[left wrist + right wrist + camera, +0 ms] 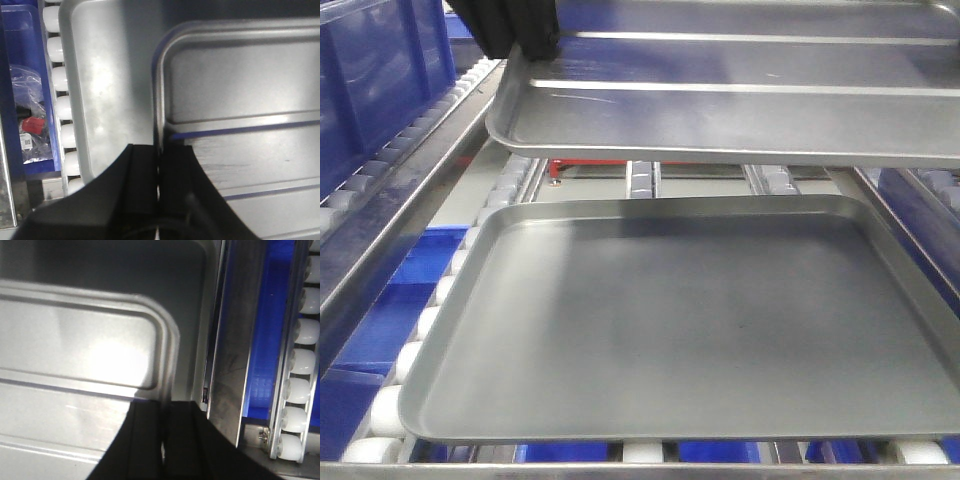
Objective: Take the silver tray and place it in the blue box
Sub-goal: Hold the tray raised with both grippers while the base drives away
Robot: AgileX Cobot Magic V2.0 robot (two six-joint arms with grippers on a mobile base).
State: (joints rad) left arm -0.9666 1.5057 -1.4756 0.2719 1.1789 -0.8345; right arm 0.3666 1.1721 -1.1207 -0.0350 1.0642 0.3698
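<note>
White rollers (395, 405) carry a dull grey tray (700, 320). Above it hangs the silver tray (740, 110), level because the left gripper (159, 167) and right gripper (165, 425) each clamp an opposite rim, jaws nearly closed. The blue box (380, 70) stands left of the grey tray.

The silver tray (740, 110) shines, two bright ribs across it — larger tray (690, 320) dull grey, blue box (380, 70) vivid.
</note>
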